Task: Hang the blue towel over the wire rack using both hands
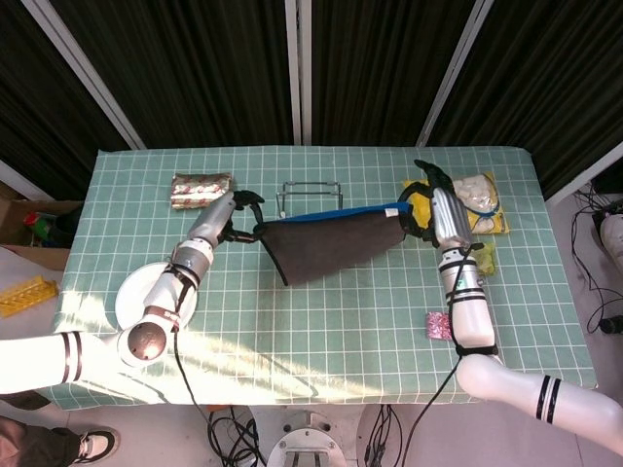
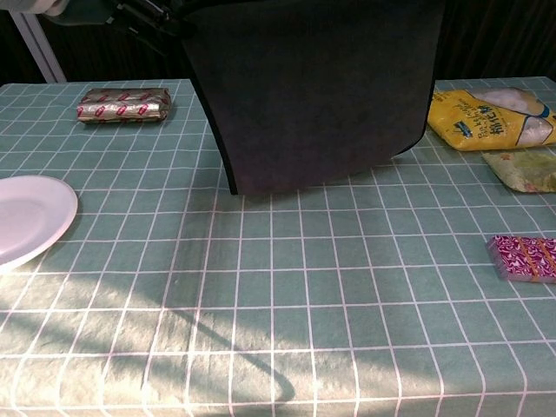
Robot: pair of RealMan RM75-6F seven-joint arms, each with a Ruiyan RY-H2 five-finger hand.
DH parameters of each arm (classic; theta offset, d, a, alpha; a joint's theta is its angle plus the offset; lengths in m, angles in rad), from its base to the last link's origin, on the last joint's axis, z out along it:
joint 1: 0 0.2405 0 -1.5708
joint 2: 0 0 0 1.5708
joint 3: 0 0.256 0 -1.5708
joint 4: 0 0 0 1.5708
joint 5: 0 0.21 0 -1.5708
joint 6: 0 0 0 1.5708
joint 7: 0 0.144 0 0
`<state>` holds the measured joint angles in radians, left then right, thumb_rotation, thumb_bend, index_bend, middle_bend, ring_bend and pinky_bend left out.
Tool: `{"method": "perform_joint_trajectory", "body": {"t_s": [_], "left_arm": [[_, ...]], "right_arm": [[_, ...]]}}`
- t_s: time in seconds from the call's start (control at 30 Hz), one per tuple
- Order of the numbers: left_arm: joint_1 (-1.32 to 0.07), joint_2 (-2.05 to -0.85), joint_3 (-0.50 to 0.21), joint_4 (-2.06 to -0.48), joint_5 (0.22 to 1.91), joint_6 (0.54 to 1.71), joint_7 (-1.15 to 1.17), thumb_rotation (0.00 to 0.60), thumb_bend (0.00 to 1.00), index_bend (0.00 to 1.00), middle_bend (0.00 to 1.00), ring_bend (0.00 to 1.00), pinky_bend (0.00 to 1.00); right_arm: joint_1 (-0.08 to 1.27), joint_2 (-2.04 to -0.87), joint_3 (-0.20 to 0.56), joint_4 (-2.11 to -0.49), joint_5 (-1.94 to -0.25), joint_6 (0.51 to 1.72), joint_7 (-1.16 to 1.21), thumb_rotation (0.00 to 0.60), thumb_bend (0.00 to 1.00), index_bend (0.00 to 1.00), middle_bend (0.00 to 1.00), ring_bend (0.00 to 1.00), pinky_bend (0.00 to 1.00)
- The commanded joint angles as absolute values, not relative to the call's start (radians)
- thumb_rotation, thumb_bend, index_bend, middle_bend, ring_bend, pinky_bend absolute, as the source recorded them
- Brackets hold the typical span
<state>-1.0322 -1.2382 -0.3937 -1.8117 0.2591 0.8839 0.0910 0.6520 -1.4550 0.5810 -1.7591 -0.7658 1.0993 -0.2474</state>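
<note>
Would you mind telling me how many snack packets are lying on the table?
4: a foil pack far left, a yellow bag far right, a green packet just before it, and a small pink pack near right.
</note>
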Motion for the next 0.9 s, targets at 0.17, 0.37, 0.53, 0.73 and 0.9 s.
{"method": "perform_joint_trajectory", "body": {"t_s": [0.17, 0.37, 0.53, 0.73, 0.9], "left_arm": [[-1.141, -1.227, -0.409, -1.640, 0.116, 0.822, 0.178, 0.600, 0.52, 0.76, 0.25, 0.13, 0.21], [-1.172, -1.209, -0.409, -1.553, 0.031, 0.779, 0.206, 0.600, 0.52, 0.76, 0.25, 0.13, 0.21], [-1.184, -1.214, -0.399, -1.493, -0.017, 0.725, 0.212, 0.600, 0.52, 0.77, 0.25, 0.13, 0.21], [-1.197, -1.236, -0.394, -1.428, -0.024, 0.679, 0.203, 0.600, 0.52, 0.77, 0.25, 0.13, 0.21], [-1.209, -1.256, -0.384, -1.352, -0.027, 0.651, 0.202, 0.600, 0.53, 0.77, 0.25, 0.13, 0.21]], "right_arm": [[0.735, -1.511, 0.606, -1.662, -0.658, 1.064, -0.210, 0.600, 0.62, 1.00, 0.10, 0.00, 0.00], [0.802, -1.558, 0.614, -1.560, -0.632, 1.051, -0.191, 0.600, 0.62, 1.00, 0.10, 0.00, 0.00], [0.887, -1.591, 0.640, -1.422, -0.590, 1.007, -0.197, 0.600, 0.62, 1.00, 0.10, 0.00, 0.00], [1.000, -1.631, 0.665, -1.271, -0.538, 0.938, -0.217, 0.600, 0.61, 1.00, 0.10, 0.00, 0.00], [1.077, -1.670, 0.681, -1.153, -0.514, 0.901, -0.210, 0.600, 0.61, 1.00, 0.12, 0.00, 0.00]]}}
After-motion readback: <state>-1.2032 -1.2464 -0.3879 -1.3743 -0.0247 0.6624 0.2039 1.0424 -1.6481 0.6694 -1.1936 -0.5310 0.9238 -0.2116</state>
